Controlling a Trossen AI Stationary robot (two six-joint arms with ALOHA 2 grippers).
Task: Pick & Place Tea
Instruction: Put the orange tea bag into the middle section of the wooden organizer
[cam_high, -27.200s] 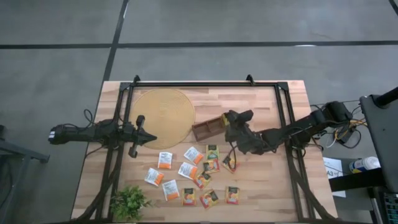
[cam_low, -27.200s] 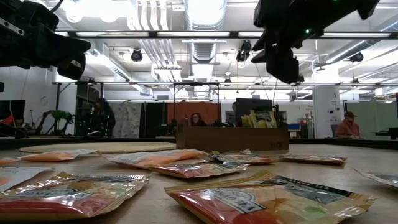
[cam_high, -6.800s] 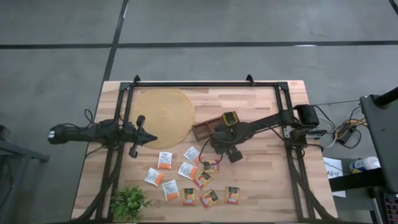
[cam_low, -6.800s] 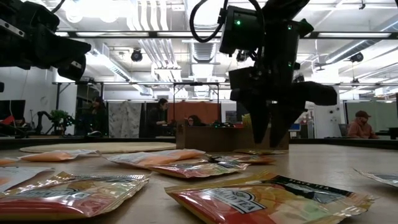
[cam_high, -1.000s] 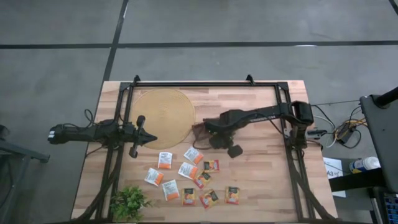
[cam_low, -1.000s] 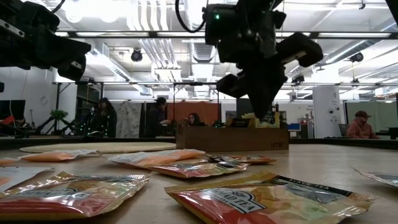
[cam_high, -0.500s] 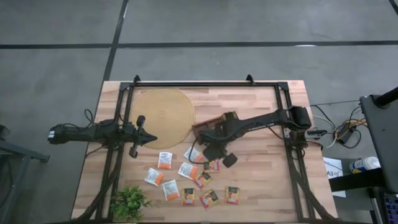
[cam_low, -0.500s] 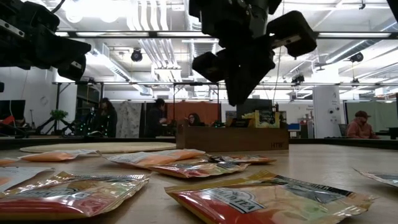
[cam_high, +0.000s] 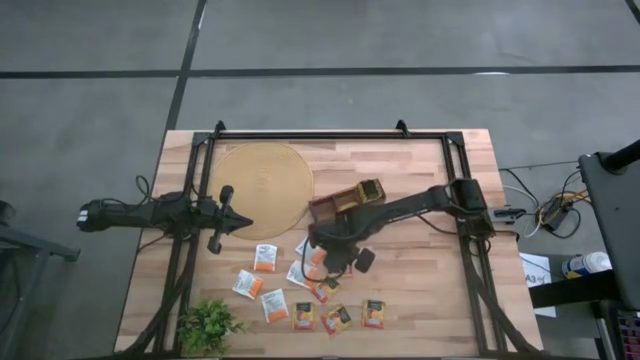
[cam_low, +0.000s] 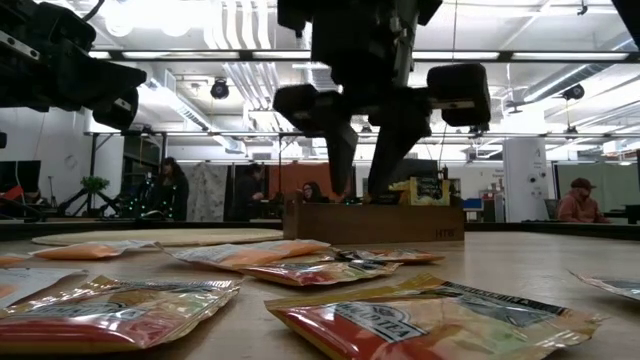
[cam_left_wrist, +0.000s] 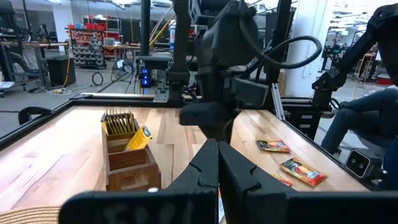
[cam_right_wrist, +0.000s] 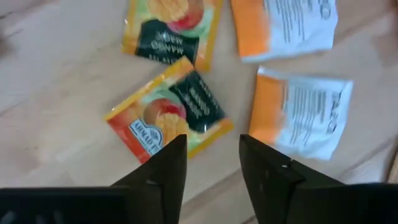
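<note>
Several tea sachets lie flat on the wooden table near its front edge, among them an orange one (cam_high: 265, 257) and a dark green and yellow one (cam_high: 374, 313). My right gripper (cam_high: 320, 250) hangs open above this group, pointing steeply down. In its wrist view the fingers (cam_right_wrist: 211, 152) stand over a green and yellow mango sachet (cam_right_wrist: 168, 121), with a white and orange sachet (cam_right_wrist: 305, 115) beside it. In the low view the right gripper (cam_low: 360, 190) hangs clear of the table. My left gripper (cam_high: 240, 222) waits shut at the table's left, pointing level.
A long wooden tray (cam_high: 335, 205) lies behind the sachets, with more sachets upright in its right end (cam_high: 370, 189). A round woven mat (cam_high: 265, 185) lies at the far left, a small green plant (cam_high: 207, 325) at the near left corner. Black frame rails (cam_high: 195, 200) border the table.
My right gripper has moved from over the tray toward the table's near edge and somewhat left, out over the loose sachets. It has rolled about its own axis. Some sachets have gone from the table, at least one into the tray; the others have stayed where they were.
</note>
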